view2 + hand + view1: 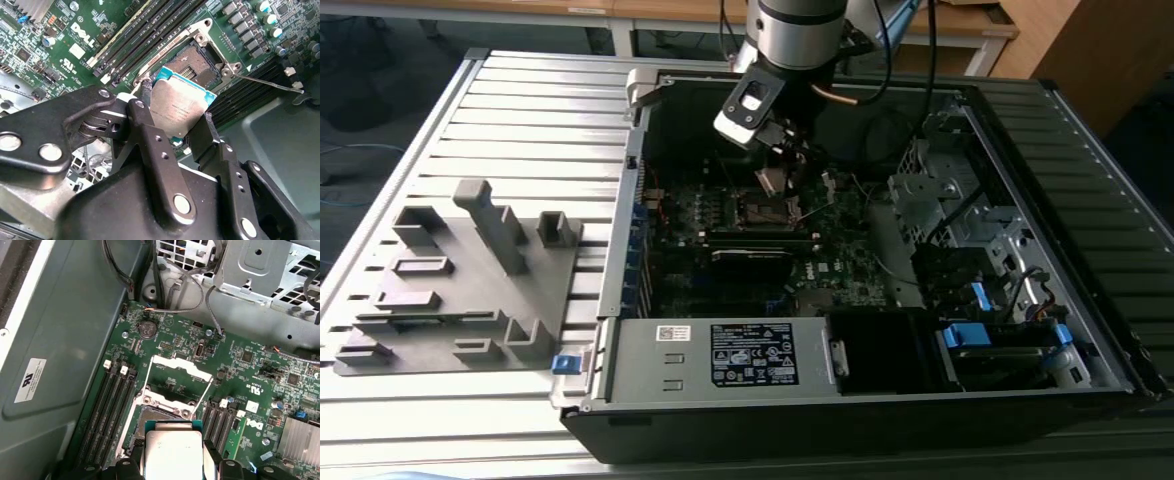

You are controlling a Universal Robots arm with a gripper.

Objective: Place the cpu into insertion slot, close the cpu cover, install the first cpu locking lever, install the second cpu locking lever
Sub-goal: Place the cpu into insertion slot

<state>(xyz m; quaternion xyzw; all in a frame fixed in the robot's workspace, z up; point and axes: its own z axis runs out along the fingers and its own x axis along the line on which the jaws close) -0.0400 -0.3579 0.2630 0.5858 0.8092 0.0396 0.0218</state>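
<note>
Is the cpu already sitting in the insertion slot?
No, the gripper holds the cpu clear of the insertion slot, which lies open and empty.

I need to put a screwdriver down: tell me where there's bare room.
Bare slatted table bordered by the grey fixture tray and the computer case. Crowded inside: the gripper holds the cpu near the insertion slot, memory slots alongside.
</note>
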